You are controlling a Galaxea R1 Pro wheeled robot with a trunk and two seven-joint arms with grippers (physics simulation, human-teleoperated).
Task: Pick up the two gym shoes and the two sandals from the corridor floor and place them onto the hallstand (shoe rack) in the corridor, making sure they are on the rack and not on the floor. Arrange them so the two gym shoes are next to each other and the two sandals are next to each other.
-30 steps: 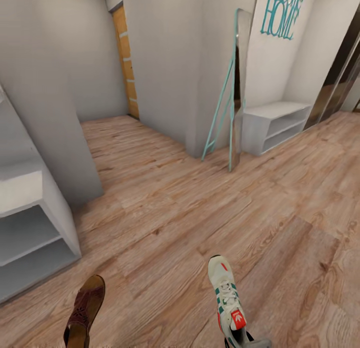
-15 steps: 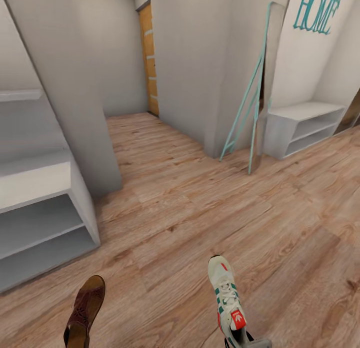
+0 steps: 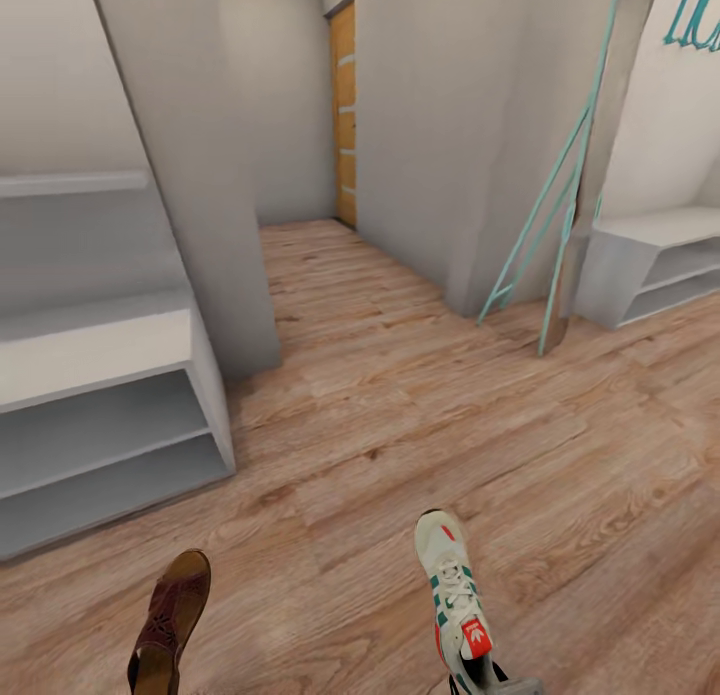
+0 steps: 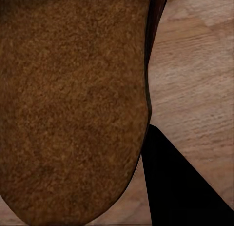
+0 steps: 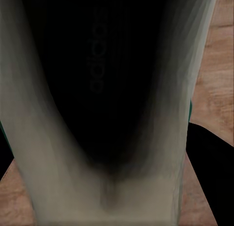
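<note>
Corridor floor: wood-grain planks running from the near edge to an orange door far back. Hallstand at left: pale bench, two open shelf levels, both bare where visible; one wall shelf above. Second low white shelf unit far right, beside a leaning teal-framed mirror.

Gym shoe at lower right of head view, toe forward, held above the planks by the heel end; nothing of it touching the floor as far as visible. Same shoe close in right wrist view, dark interior and cream collar. Sandal at lower left, toe forward, likewise carried; tan-brown insole close in left wrist view.

Right gripper: dark parts at the shoe's heel, apparently clamped on it. Left gripper: finger position hidden by the sandal, grip not readable.

Handling, judged: sneaker light, soft upper, stiffer at heel collar; heel rim the sound hold. Sandal lighter, flat, thin; pinch at heel or strap, prone to pivot.
</note>
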